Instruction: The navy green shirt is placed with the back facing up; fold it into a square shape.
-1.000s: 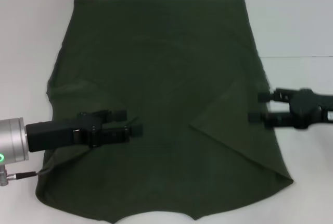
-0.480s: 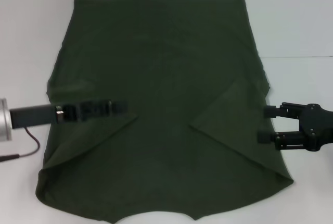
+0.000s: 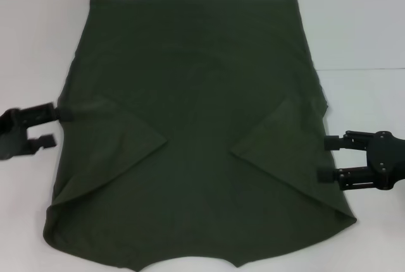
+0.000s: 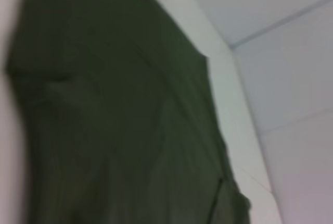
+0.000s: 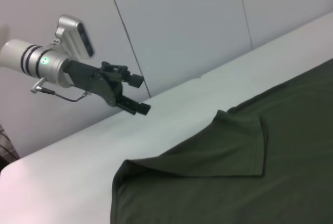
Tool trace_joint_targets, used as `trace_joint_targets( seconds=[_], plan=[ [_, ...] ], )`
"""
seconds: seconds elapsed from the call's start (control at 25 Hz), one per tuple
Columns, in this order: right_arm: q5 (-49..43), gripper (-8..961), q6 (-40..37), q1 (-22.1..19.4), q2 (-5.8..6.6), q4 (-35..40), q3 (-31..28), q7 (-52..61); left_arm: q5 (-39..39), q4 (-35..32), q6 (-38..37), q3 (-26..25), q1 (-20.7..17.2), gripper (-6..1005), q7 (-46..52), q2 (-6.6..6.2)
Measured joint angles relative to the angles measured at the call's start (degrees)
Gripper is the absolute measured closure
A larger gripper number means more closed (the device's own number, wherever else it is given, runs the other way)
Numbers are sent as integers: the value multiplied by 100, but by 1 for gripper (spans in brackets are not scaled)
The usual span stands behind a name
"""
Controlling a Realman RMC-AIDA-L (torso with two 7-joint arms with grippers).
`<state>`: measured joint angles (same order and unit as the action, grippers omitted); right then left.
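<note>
navy green shirt (image 3: 196, 126) lies flat on white table (image 3: 367, 25), pale wall panels behind; long axis runs away from robot, both sleeves folded inward. left gripper (image 3: 52, 126) and right gripper (image 3: 326, 157) gape empty beside its edges.

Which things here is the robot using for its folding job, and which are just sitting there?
For the job:
- navy green shirt, both sleeves folded inward
- left gripper, open, beside the shirt
- right gripper, open, beside the shirt

Just there:
- white table
</note>
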<state>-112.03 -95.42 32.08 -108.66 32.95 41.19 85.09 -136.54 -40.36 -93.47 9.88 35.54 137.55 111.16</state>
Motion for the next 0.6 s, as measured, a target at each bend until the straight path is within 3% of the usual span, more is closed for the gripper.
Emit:
trace_joint_targets(
  seconds=[0.6],
  plan=[
    [-190,26,-11,123,57,-18,7,85,-730,-32,53,-114,-398,61,-661,114]
  ],
)
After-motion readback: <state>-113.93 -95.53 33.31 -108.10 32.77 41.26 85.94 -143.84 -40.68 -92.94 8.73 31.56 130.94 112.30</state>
